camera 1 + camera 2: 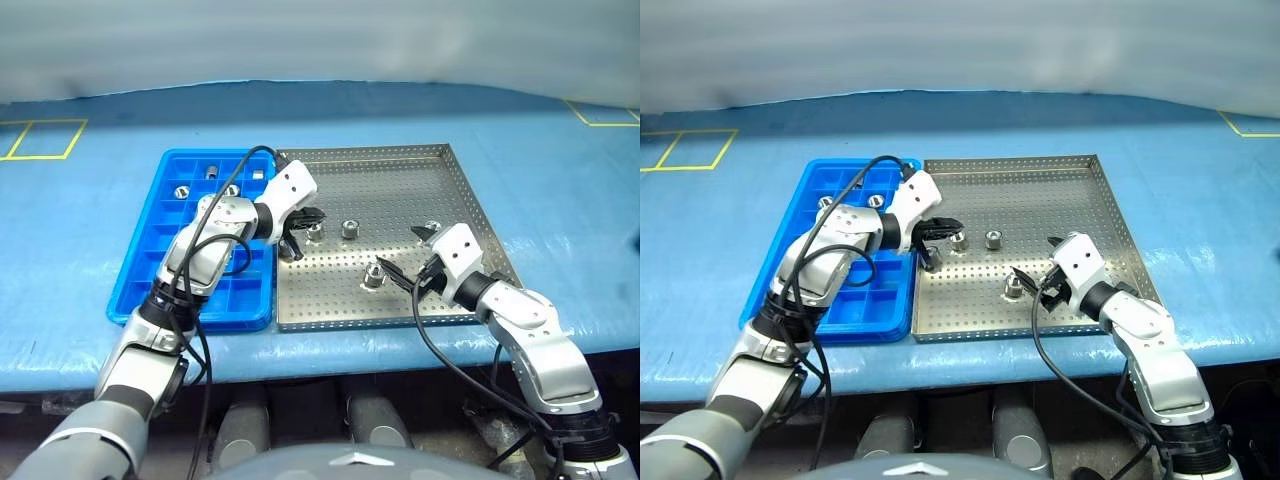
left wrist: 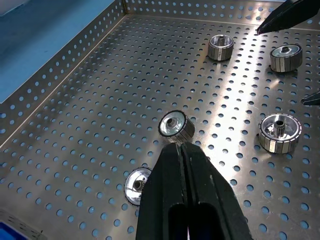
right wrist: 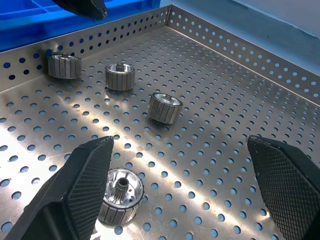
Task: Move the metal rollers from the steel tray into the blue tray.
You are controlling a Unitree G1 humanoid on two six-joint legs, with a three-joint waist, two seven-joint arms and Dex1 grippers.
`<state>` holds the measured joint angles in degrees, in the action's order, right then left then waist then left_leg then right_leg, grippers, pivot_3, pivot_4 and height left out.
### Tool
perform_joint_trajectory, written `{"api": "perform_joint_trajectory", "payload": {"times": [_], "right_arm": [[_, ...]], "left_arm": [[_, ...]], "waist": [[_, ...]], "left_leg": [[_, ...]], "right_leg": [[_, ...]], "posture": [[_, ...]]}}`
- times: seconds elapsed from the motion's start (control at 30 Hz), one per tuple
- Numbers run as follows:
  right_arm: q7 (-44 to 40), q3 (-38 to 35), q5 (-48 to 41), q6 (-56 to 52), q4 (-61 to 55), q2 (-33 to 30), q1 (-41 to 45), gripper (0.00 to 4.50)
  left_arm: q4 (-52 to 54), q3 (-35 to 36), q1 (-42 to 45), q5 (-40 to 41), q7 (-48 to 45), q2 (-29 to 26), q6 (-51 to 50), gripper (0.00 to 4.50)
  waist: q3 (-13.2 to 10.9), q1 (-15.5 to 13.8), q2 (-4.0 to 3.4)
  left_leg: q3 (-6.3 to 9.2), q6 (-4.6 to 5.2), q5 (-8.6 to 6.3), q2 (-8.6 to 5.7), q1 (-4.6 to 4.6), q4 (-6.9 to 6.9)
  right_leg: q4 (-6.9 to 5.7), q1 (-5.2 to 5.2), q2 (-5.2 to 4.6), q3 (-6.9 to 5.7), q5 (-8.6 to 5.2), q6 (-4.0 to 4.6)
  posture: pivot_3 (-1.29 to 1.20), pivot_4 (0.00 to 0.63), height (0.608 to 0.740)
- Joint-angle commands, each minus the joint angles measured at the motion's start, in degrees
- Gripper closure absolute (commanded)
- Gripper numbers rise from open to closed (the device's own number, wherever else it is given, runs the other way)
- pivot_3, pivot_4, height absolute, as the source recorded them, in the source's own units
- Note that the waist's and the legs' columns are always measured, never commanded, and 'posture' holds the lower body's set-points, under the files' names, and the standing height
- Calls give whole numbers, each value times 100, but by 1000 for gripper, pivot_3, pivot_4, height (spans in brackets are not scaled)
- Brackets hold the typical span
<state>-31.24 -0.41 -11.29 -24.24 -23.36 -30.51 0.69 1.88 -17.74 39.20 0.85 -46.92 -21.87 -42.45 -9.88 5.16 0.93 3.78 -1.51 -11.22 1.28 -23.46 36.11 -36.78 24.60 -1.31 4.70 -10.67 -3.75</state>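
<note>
two hands, left hand point(image 1: 937, 232) and right hand point(image 1: 1036, 262), hover over metal rollers point(image 1: 993, 240) on the steel tray point(image 1: 1040, 190) beside the blue tray point(image 1: 840, 310).

**Silver, blue and black on a blue table**

The steel tray point(image 1: 400, 190) is dull grey-silver, dotted all over with rows of small round holes. The metal rollers point(image 3: 164, 108) on it are shiny silver with dark centre holes and fine dark lines ribbing their sides. To the left, the blue tray point(image 1: 150, 270) is bright blue, divided into a grid of square cells. The table cover point(image 1: 80, 230) is a softer blue, marked with yellow outlined squares at the far left and far right. The left gripper point(image 2: 182, 150) has smooth black fingers; the right gripper point(image 3: 182, 190) has black fingers point(image 3: 90, 175) with a cross-hatched texture.
</note>
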Motion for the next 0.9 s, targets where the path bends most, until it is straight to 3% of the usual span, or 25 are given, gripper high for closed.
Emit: {"api": "perform_joint_trajectory", "payload": {"times": [0.03, 0.33, 0.9], "right_arm": [[26, 3, 21, 96, -94, 41, 38, 0], [38, -3, 74, 149, -92, 110, -18, 0], [26, 22, 126, 191, -41, 196, -96, 0]], "left_arm": [[-177, -353, 226, -291, 86, -21, 380, 3852], [-1159, -774, 614, -714, 412, 285, 151, 890], [-2476, -1058, 837, -1341, 936, 733, 777, 890]], "waist": [[0, -9, 0], [0, 9, 0], [-1, 27, 2]], "left_leg": [[0, 0, 0, 0, 0, 0], [0, 0, 0, -2, -3, 0], [-1, 0, 0, -3, -4, 0]], "right_leg": [[0, 0, 0, 0, 0, 0], [3, 0, 0, 0, 1, -1], [6, 1, -1, 3, 3, -5]], "posture": [[-77, 150, 740], [-99, 150, 740], [-104, 150, 740]]}}
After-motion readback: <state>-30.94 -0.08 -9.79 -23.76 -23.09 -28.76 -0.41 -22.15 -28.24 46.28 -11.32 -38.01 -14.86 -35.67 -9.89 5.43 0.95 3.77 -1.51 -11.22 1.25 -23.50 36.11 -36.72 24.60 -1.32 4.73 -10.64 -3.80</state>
